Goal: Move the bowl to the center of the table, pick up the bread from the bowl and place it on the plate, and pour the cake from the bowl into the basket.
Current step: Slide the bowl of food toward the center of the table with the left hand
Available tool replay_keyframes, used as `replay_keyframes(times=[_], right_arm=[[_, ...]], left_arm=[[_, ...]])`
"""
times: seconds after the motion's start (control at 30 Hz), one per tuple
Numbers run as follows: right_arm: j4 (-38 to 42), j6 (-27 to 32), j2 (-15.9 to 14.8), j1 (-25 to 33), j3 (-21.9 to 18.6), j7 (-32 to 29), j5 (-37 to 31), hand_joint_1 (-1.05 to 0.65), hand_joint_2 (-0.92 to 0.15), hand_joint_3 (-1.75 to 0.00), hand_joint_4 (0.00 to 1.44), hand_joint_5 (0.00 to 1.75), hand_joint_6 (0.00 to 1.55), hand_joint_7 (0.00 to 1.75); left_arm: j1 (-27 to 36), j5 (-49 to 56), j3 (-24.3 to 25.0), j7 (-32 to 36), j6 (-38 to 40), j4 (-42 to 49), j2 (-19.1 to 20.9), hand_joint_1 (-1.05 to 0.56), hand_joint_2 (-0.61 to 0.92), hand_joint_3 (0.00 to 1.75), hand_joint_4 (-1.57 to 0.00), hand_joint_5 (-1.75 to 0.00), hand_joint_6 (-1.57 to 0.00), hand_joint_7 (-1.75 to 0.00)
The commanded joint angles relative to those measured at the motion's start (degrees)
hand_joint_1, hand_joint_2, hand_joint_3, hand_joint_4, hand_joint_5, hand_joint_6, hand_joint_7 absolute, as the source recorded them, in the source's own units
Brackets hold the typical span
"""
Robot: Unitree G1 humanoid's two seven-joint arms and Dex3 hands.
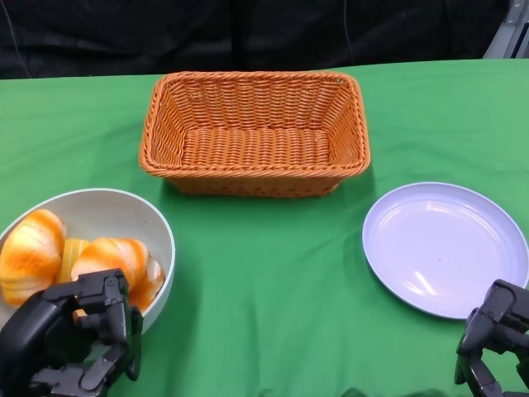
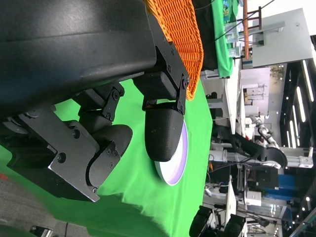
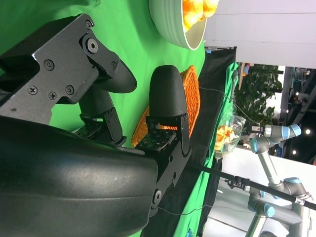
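Note:
A white bowl (image 1: 157, 227) stands at the table's left front, holding orange-and-cream bread and cake pieces (image 1: 33, 252). My left hand (image 1: 74, 339) sits at the bowl's near rim and partly covers it; in the left wrist view its fingers (image 2: 165, 131) are apart with nothing between them. A pale lilac plate (image 1: 442, 244) lies at the right front, bare. My right hand (image 1: 496, 339) is at the plate's near edge, its fingers (image 3: 168, 98) spread and holding nothing. The orange wicker basket (image 1: 256, 136) stands in the middle at the back, with nothing in it.
A green cloth (image 1: 273, 289) covers the table, and a black backdrop hangs behind it. The wrist views show the basket (image 2: 185, 39), the plate (image 2: 178, 160) and the bowl (image 3: 180, 27) beyond the fingers.

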Motion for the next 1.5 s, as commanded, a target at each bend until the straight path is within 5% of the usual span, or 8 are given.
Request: replay_keyframes(times=[0.03,1.5], right_arm=[[0.0,-0.4,-0.5,-0.1,-0.4,-0.2,0.0,0.03,-0.41,-1.32,0.71,1.71,0.67,1.45],[0.2,-0.7,-0.2,-0.1,-0.1,-0.4,-0.2,0.04,-0.43,-1.30,0.70,1.71,0.66,1.46]], left_arm=[[0.0,0.5,0.0,0.3,-0.7,-0.5,0.5,0.08,0.50,1.37,-0.83,-1.75,-0.74,-1.64],[-0.2,-0.3,0.8,0.2,-2.4,-0.9,0.0,0.10,0.51,1.38,-0.84,-1.75,-0.74,-1.65]])
